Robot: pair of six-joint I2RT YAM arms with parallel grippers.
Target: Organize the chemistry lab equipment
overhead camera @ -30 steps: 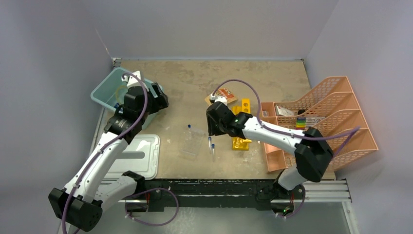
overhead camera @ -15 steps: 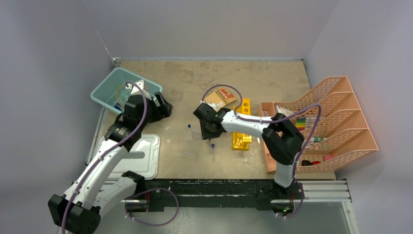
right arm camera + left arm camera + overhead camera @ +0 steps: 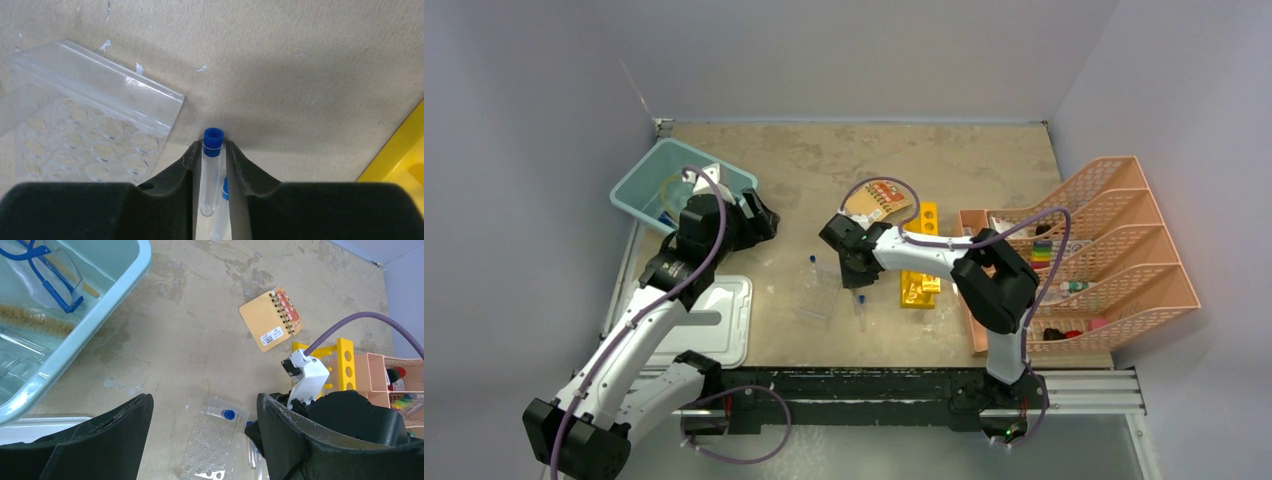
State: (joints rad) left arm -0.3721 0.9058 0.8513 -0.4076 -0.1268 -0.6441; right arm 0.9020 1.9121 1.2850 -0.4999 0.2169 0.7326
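Tube: I had one blue-capped tube (image 3: 211, 185) sitting in the slot between the right claw's fingers, over the bench (image 3: 300, 75) towards its middle.
Tube axis: its length ran along the fingers, blue cap out at the fingertips and rounded end back towards the palm. I could not tell whether it lay flat or was tipped up.
Right claw: the right claw (image 3: 213, 150) stood narrow, a finger close on each side of the tube. I could not tell whether they gripped it or only flanked it.
Second tube: another blue-capped tube (image 3: 224, 186) lay just beside the first, partly hidden by the right-hand finger.
Clear rack: the clear plastic rack (image 3: 95, 135) lay flat on the bench just left of the tube, apart from it, its wells facing up.
Yellow rack: a yellow rack (image 3: 400, 165) sat near, on the right.
Left claw: the left claw (image 3: 203, 400) hung wide open with nothing in it, well apart on the left by the teal bin (image 3: 100, 325).
Nearer arm: the right, by far.
Next move: as I judged it, the tube would have to travel right to the yellow rack and be turned cap-up to drop into a hole, so a slanted grip could jam it.
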